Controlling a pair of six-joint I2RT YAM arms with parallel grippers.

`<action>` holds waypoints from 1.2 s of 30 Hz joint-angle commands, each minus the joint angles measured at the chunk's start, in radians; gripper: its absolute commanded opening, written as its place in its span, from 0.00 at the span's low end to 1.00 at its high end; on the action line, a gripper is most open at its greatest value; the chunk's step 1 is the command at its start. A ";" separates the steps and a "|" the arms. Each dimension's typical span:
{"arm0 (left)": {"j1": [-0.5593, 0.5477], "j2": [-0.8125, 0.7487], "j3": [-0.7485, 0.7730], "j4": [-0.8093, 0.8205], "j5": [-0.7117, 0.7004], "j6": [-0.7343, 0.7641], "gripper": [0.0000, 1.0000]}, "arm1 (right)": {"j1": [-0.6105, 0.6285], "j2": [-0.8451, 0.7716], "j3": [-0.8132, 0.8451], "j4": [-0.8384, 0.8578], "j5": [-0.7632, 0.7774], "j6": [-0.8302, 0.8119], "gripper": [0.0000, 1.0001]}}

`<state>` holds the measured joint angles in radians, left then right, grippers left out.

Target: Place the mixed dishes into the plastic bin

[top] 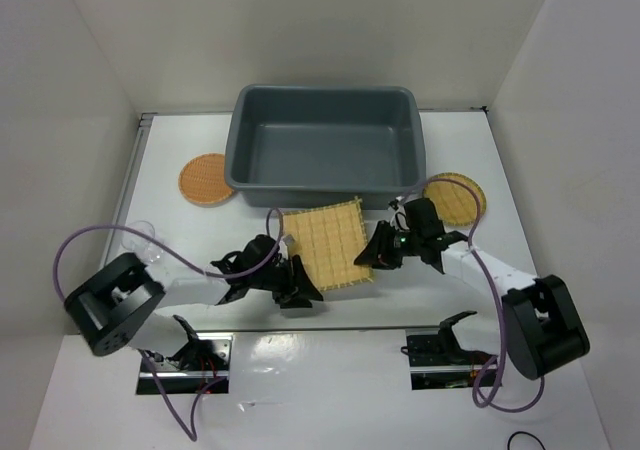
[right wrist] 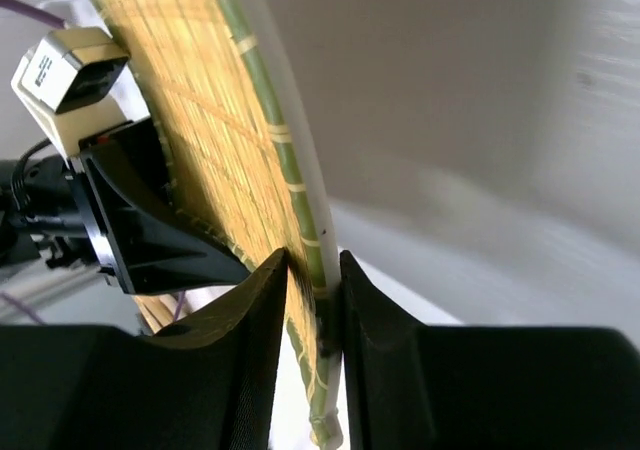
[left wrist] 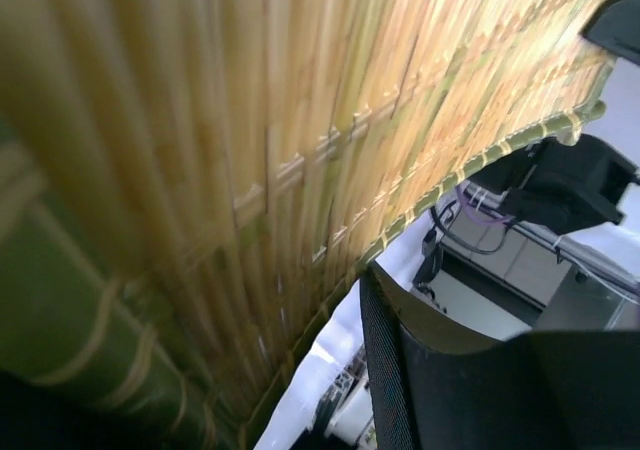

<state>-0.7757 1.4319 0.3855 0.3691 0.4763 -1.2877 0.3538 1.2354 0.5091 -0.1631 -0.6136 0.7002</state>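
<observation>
The square bamboo mat (top: 322,242) is seen over the tabletop (top: 455,145), just before the plastic bin (top: 325,135). Its right rim is clenched by the right tool (right wrist: 312,280). The left tool has the left rim between its fingers. Both sides should be raised level.

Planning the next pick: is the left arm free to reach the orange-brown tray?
Probably not now: the left gripper straddles the mat edge; once released, the way to the tray looks open.
</observation>
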 commanded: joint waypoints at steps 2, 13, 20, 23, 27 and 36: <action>-0.022 -0.206 0.099 -0.141 -0.113 0.051 0.00 | 0.020 -0.123 0.068 -0.038 -0.043 -0.088 0.00; -0.022 -1.156 -0.011 -0.563 -0.401 -0.142 0.02 | -0.024 -0.413 0.120 -0.088 -0.182 -0.174 0.00; -0.010 -1.273 0.082 -0.766 -0.378 -0.079 0.02 | -0.044 -0.381 0.201 -0.012 -0.293 -0.108 0.00; -0.010 -1.295 0.021 -0.697 -0.401 -0.119 0.02 | -0.053 -0.367 0.201 -0.003 -0.284 -0.108 0.00; -0.010 -1.552 -0.049 -0.783 -0.496 -0.222 0.01 | -0.071 -0.367 0.201 -0.061 -0.272 -0.132 0.00; 0.000 -1.417 0.059 -1.060 -0.521 -0.203 0.00 | -0.104 -0.376 0.144 -0.131 -0.187 -0.136 0.00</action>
<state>-0.7815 0.0113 0.3847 -0.5816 -0.0013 -1.4712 0.2600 0.8707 0.6670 -0.2596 -0.8391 0.5747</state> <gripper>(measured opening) 0.001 0.001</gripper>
